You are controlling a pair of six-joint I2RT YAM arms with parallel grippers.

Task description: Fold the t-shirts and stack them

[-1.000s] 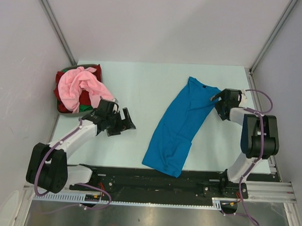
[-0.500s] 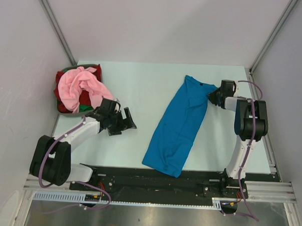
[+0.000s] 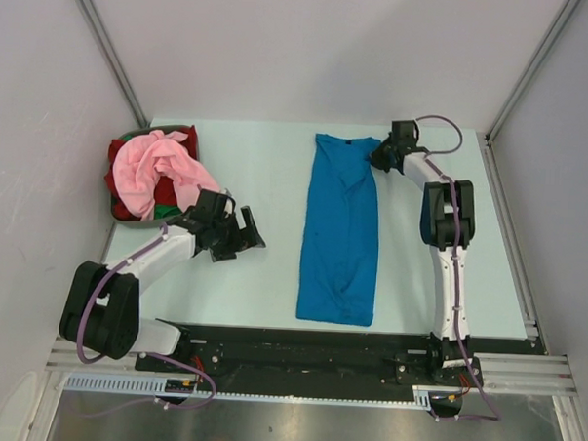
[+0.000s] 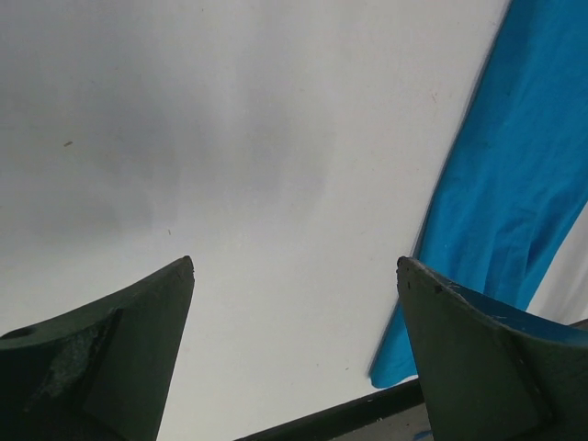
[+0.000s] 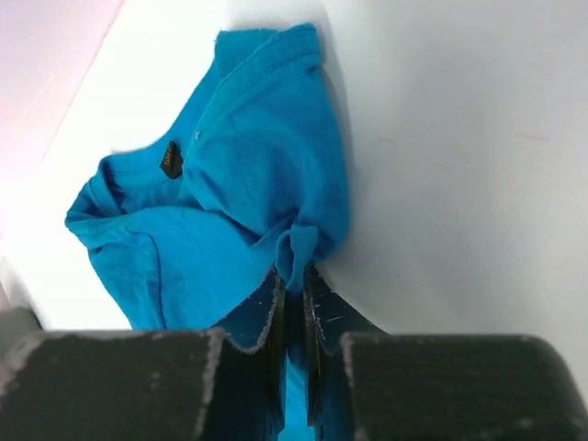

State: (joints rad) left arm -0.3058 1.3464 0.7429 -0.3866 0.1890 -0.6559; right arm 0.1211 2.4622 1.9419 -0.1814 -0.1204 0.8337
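Observation:
A bright blue t-shirt [image 3: 342, 226] lies stretched lengthwise down the middle of the table, collar end at the back. My right gripper [image 3: 382, 153] sits at the shirt's far right corner, shut on a fold of the blue t-shirt [image 5: 248, 193] that is pinched between its fingers. My left gripper [image 3: 243, 236] hangs open over bare table to the left of the shirt, nothing between its fingers [image 4: 129, 331]. The blue shirt's edge [image 4: 514, 193] shows at the right of the left wrist view. A light pink t-shirt [image 3: 160, 168] lies heaped on red cloth [image 3: 120, 191] in the basket.
A dark grey basket [image 3: 128, 220] stands at the table's far left, with a bit of green cloth [image 3: 164, 212] showing inside. The black rail [image 3: 298, 348] with the arm bases runs along the near edge. Grey walls close in on the table's sides.
The right gripper closed on the blue shirt's corner and pulled it back and to the left. The shirt swung from a slant to straight. The left arm barely moved.

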